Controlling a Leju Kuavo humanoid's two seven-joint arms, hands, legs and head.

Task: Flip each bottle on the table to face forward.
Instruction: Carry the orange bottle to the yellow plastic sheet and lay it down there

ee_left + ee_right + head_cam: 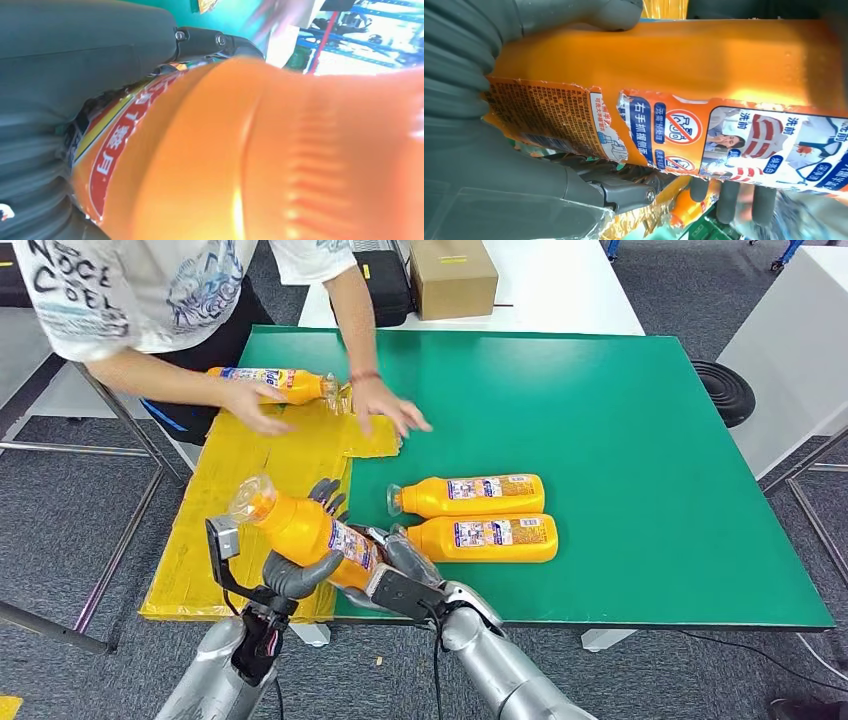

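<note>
The right hand grips one orange bottle (fingers wrapped around it) and the open left hand supports it, likely for turning it. Two bottles lie on the green table.

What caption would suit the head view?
Both robot hands hold an orange bottle over the table edge while a person's empty hands are near another.

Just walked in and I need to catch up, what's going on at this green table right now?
The robot holds one orange bottle off the table, gripped by its right hand and supported by its open left hand. Two more orange bottles lie side by side on the green table. A person leans over the yellow mat, both hands empty near a fourth bottle lying there.
</note>
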